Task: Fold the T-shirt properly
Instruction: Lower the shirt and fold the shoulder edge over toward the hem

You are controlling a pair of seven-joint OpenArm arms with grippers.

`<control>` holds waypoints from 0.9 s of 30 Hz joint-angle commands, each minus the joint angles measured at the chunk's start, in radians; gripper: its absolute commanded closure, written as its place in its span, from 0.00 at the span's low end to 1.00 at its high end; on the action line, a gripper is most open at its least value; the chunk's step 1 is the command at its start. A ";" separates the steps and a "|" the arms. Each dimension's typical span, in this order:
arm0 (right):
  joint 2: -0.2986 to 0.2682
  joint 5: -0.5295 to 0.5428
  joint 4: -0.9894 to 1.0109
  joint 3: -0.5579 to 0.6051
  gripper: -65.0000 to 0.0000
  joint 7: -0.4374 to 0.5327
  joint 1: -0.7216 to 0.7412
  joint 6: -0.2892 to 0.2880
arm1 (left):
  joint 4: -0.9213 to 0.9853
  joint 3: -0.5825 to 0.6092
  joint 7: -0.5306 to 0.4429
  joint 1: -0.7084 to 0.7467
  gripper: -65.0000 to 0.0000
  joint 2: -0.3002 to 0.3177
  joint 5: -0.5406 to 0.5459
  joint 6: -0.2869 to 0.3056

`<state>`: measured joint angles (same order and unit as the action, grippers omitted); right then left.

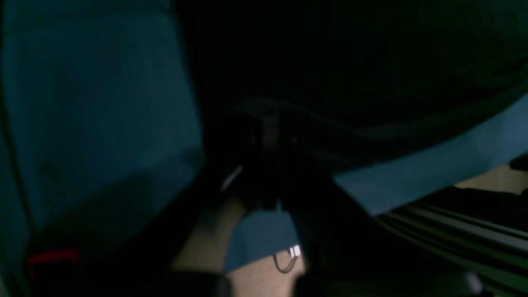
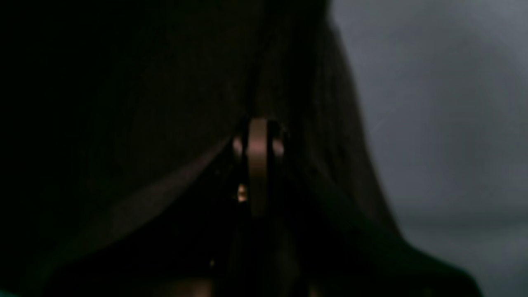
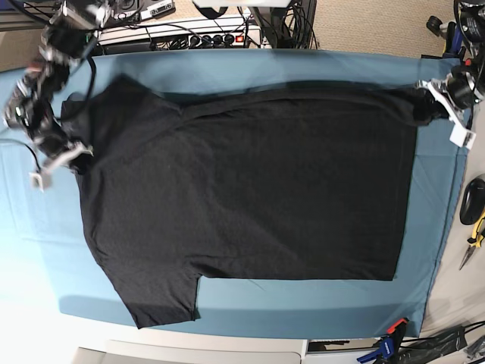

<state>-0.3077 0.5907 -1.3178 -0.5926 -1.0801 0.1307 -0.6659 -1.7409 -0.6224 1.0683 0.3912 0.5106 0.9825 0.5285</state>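
With both the left gripper point(image 3: 426, 105) and the right gripper point(image 3: 72, 155) closed on the black T-shirt point(image 3: 250, 197) spread over the teal cloth point(image 3: 227, 68), uneven pulling may skew your fold.

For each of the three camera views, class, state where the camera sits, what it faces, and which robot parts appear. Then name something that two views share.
Base: overhead, looking down on the T-shirt spread on the teal cloth; both arms show, the left gripper and the right gripper at the shirt's edges.
Left wrist: on the left arm, looking along its shut gripper at dark fabric and teal cloth.
Right wrist: on the right arm, close on its shut gripper amid dark fabric.
Shared: the T-shirt, all views.
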 commanded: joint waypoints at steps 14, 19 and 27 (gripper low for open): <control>-0.023 -0.093 0.212 0.134 1.00 0.183 0.158 -0.002 | -0.010 -0.007 -0.121 -0.058 1.00 0.019 -0.174 -0.145; -0.024 -0.053 0.212 0.133 1.00 0.183 0.160 0.001 | -0.010 -0.007 -0.126 -0.061 1.00 0.019 -0.193 -0.148; -0.024 0.019 0.077 0.133 1.00 0.055 0.160 0.001 | -0.010 -0.007 -0.126 -0.061 1.00 0.019 -0.198 -0.148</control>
<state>-0.3122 0.5846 -1.2228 -0.4568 -1.0504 0.2646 -0.6586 -1.7370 -0.6224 0.9634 0.3347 0.5095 0.7780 0.3843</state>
